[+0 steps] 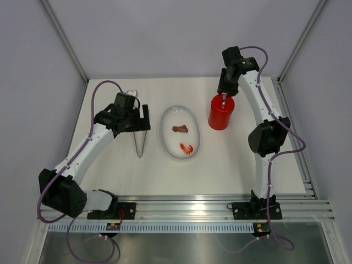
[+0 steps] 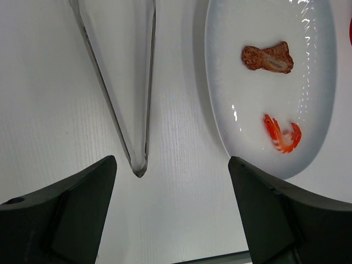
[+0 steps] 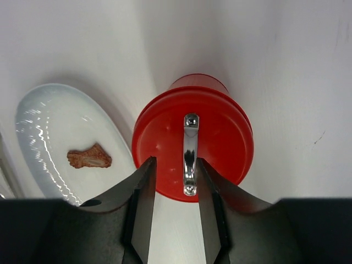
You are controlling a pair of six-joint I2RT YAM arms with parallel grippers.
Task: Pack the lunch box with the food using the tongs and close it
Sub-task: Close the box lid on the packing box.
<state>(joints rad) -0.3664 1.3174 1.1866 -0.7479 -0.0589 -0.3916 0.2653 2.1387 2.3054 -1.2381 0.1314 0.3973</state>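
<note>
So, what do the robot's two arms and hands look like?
The left arm and the right arm are both white tubes with black joint blocks. A thin purple cable loops along each. The left hand and the right hand each have two broad, black, wedge-shaped fingers.

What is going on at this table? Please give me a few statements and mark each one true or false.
1. The red lid sits on the lunch box. True.
2. The left pincer is holding the tongs. False: it stands open over them, and they lie flat on the table.
3. Two food pieces, a brown chunk and an orange shrimp, lie on the white plate. True.
4. The right pincer hangs over the plate. False: it is over the lunch box, its fingers on either side of the lid's metal handle.
</note>
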